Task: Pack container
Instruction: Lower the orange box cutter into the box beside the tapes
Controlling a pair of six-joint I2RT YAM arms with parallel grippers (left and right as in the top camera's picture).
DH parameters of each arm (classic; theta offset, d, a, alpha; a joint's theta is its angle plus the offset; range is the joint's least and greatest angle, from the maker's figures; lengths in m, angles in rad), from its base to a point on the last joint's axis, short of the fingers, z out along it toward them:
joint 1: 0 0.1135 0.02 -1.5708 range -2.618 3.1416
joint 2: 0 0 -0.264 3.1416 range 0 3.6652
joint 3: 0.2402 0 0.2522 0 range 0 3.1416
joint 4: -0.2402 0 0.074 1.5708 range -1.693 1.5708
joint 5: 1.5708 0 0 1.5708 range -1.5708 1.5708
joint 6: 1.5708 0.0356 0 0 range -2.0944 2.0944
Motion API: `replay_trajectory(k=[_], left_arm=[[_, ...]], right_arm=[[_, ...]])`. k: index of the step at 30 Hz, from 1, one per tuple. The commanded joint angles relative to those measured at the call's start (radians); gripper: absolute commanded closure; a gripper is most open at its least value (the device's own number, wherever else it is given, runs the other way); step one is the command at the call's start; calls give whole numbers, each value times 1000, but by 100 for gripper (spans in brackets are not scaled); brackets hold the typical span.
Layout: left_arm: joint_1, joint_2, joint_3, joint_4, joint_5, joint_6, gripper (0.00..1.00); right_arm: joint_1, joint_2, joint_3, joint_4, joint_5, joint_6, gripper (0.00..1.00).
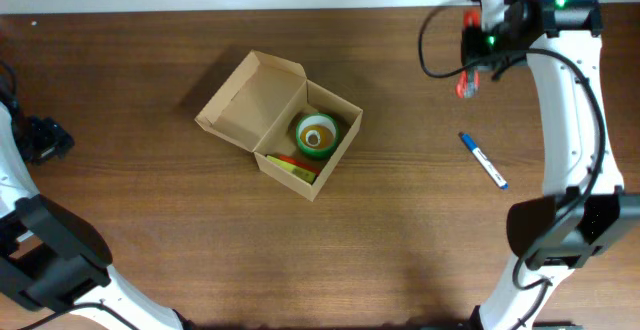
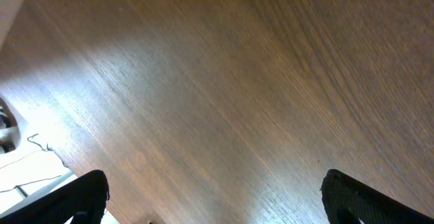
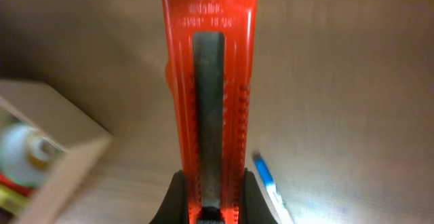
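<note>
The right gripper (image 3: 207, 207) pinches a red utility knife (image 3: 207, 81), the left gripper (image 2: 217, 195) hangs spread; the open container (image 1: 252, 105) holds a tape roll (image 1: 317, 135), while the blue pen (image 1: 483, 160) lies unpacked.

We see a table (image 2: 217, 81) of brown wood grain, smooth and satin, with a soft sheen where the light falls, and a box (image 1: 262, 105) of plain tan cardboard, matt and dry-looking. The cutter (image 3: 210, 20) is glossy red plastic with raised lettering and ribbed edges (its middle strip is a duller dark grey, metal or plastic we cannot tell). The tape roll (image 1: 317, 135) looks shiny green, the pen (image 1: 484, 160) smooth blue-and-white plastic.
</note>
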Motion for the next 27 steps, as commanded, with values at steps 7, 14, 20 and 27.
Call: replay_trajectory(k=[7,14,20,27], left_arm=[[5,-25,-5,0,-3,12,0],[5,-25,-5,0,-3,12,0],[5,-25,-5,0,-3,12,0],[5,-25,-5,0,-3,12,0]], right_arm=[[470,-3,225,-95,-21,-265,96],[690,-1,61,-129,-18,-453,96],[693,2,-36,76,26,-147,96],[695,50,-36,142,169,821,96]])
